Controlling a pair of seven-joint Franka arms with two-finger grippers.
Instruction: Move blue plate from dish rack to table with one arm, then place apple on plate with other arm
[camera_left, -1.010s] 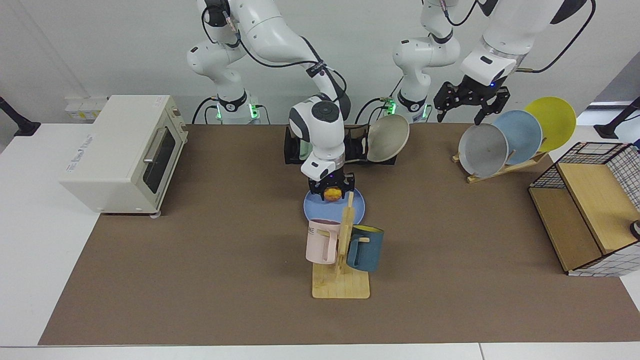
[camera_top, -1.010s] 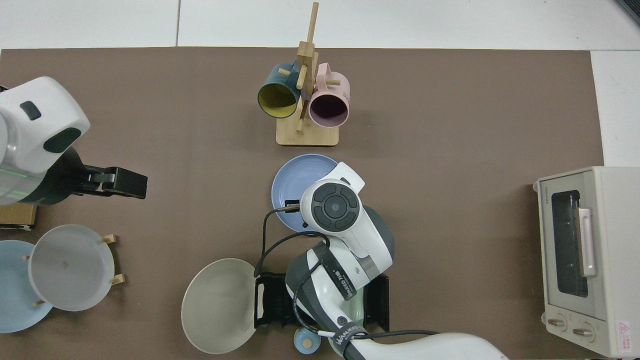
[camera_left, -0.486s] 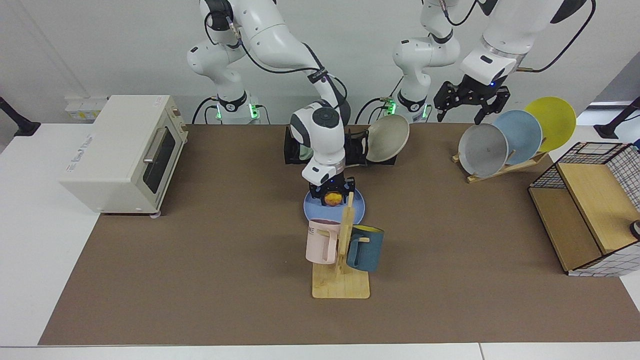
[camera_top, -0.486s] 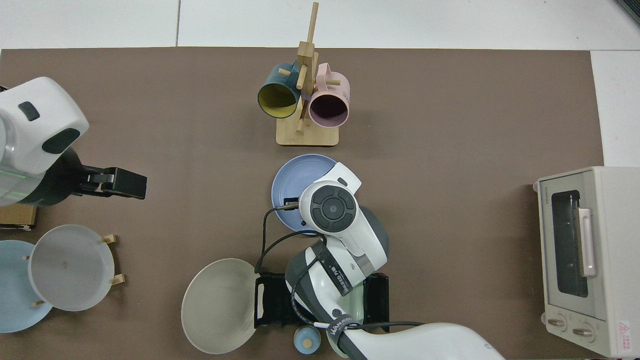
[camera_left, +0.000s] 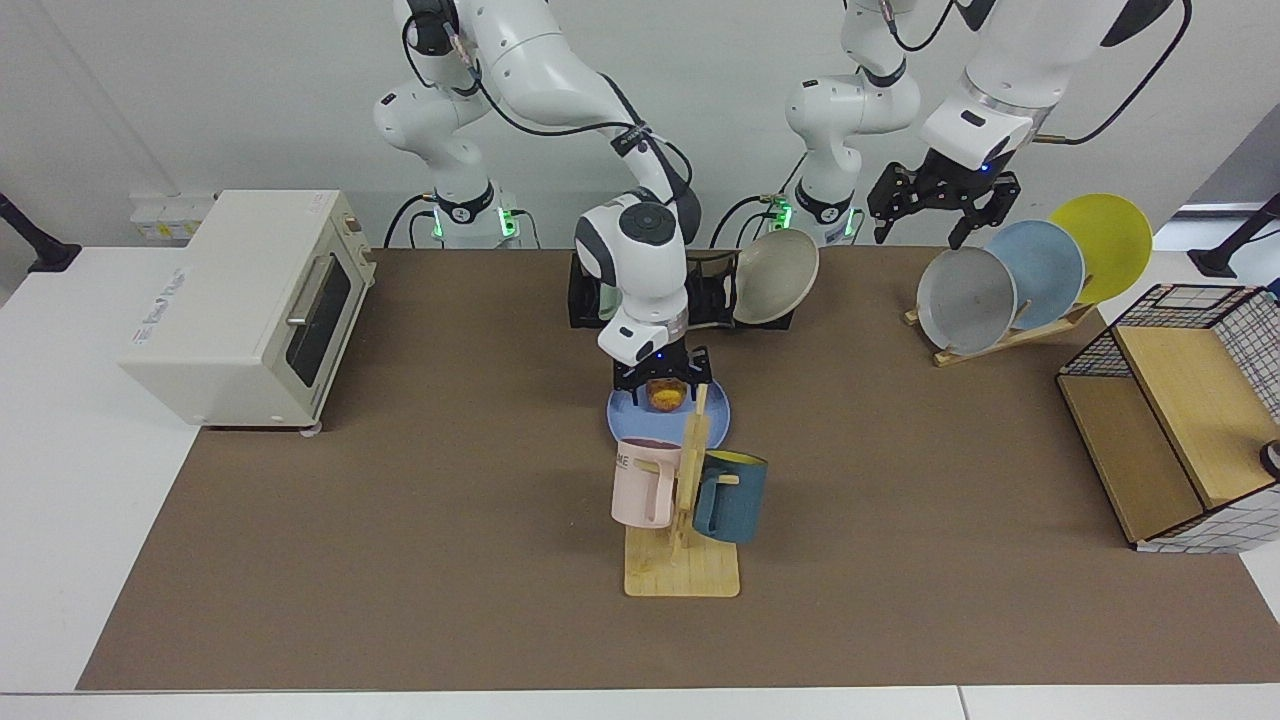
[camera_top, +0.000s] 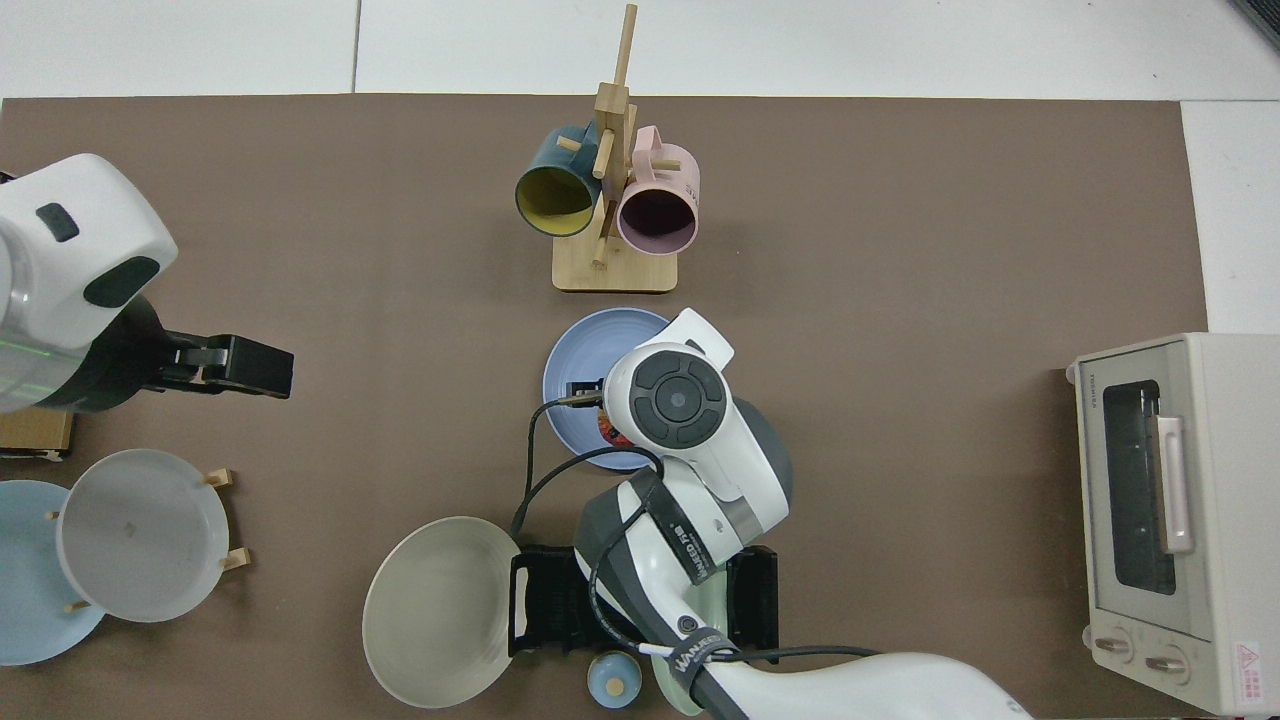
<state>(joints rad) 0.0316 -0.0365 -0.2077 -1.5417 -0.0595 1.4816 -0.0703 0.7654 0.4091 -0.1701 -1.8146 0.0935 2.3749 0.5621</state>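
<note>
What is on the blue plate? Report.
The apple lies on the blue plate, under the open right gripper. The mug tree hides its near edge. The left gripper waits over the plate stand.

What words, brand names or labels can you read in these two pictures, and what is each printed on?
"ME": on the pink mug, remaining letters hidden.
"TOSHIBA": on the toaster oven, small, probably.
White lettering on the right arm's cable strap: too blurred to read.
Red warning sticker on the toaster oven: too small.
Nothing readable on the blue plate or apple.

One camera faces the arms from across the table (camera_left: 400, 620), set high; the other looks straight down. Both share the brown mat's middle.
</note>
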